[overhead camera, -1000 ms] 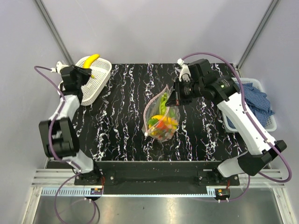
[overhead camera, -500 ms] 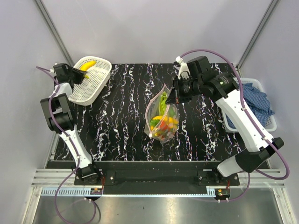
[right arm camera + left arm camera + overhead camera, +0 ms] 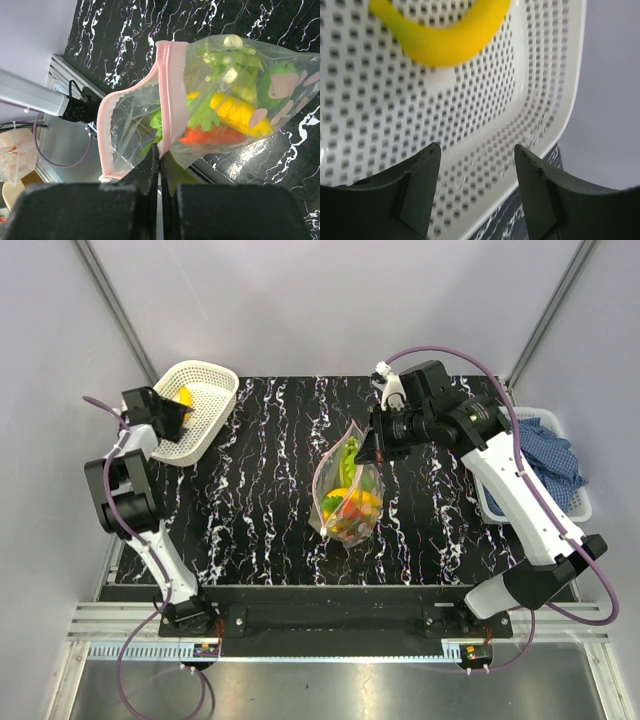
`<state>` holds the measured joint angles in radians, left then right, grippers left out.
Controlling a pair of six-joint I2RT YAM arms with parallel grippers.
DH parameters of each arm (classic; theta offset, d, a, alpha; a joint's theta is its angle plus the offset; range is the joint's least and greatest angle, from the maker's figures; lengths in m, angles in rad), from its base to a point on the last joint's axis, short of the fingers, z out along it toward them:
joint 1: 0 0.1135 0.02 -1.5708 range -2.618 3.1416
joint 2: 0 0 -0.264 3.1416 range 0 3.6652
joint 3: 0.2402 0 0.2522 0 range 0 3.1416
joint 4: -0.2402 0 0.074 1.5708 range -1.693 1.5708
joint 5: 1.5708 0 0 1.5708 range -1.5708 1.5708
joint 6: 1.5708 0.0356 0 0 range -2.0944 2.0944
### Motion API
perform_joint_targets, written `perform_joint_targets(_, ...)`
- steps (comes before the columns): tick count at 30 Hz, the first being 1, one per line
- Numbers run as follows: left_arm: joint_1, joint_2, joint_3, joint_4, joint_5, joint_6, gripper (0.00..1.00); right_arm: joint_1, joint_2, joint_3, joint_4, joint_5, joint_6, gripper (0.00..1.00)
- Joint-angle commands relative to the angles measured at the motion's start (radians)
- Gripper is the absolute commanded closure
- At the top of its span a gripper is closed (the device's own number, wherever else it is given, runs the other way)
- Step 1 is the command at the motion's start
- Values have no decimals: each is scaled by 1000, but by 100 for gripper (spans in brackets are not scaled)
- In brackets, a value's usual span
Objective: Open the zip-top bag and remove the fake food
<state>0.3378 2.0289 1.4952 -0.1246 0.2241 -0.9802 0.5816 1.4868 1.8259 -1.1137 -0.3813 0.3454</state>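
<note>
The zip-top bag stands near the middle of the black marbled table, its mouth uppermost and its rounded bottom low toward the arms' bases; whether that bottom touches the table I cannot tell. The right gripper sits at the bag's upper right corner; in the right wrist view its two fingers are pressed together on one side of the bag's pink zip strip, while the other side of the strip bows away, so the mouth gapes. The fake food lies inside the bag, most of it in the lower half: a yellow piece, an orange-red piece and green leafy pieces pressed against the clear plastic with its pale round dots. Well to the left of the bag and farther back lies the white mesh basket, and the left gripper hangs over its near left rim. The left wrist view shows this gripper's jaws apart with only the basket's mesh floor between them; a yellow banana lies in the basket just past the fingertips, not touching them. Well to the right of the bag, a blue checked cloth is heaped in a pale basket at the table's edge.
</note>
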Motion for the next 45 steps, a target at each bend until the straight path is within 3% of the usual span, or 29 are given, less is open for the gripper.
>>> perform_joint_targets(1, -127, -278, -197, 25, 20, -67, 39, -6, 7, 18, 15, 2, 1, 100)
perform_joint_targets(6, -364, -543, -365, 34, 63, -74, 46, -8, 15, 10, 23, 4, 10, 100)
perform_joint_targets(10, -534, -741, -374, -13, -46, -26, 51, -8, 15, 9, 26, -8, 20, 100)
perform_joint_targets(14, -774, -877, -320, -84, -164, 135, 58, -8, 7, 7, 32, -28, 20, 100)
perform_joint_targets(19, -1032, -915, -270, -161, -296, 360, 64, -8, 12, 6, 46, -47, 26, 100)
perform_joint_targets(20, -1115, -897, -257, -185, -311, 395, 65, -8, 12, 1, 49, -48, 32, 100)
perform_joint_targets(26, -1356, -738, -32, -403, -477, 574, 74, -8, -8, -28, 63, -47, 49, 100)
perform_joint_targets(30, -1407, -670, 40, -517, -601, 586, 80, -8, -22, -37, 68, -39, 58, 100)
perform_joint_targets(34, -1441, -703, 25, -537, -664, 578, 83, -9, -31, -46, 69, -33, 63, 100)
perform_joint_targets(45, -1455, -805, -53, -520, -710, 549, 76, -8, -45, -63, 81, -37, 72, 100)
